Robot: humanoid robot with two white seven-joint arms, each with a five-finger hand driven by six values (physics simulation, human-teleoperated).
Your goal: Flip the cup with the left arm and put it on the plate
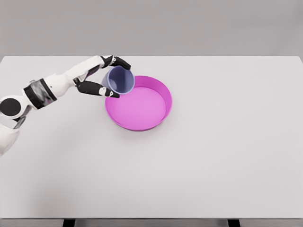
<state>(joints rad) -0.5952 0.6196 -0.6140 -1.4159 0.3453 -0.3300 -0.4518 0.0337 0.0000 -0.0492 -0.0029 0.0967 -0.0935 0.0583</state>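
A pale blue translucent cup [119,80] hangs tilted over the left rim of the magenta plate [158,109], its mouth facing up and to the right. My left hand [110,75] is shut on the cup, with fingers above it and the thumb below. The left arm reaches in from the lower left edge. The plate is a shallow round dish a little left of the table's middle, with nothing lying in it. My right arm does not show.
The white table [227,156] spans the whole view, with its front edge near the bottom of the picture and a grey wall behind it.
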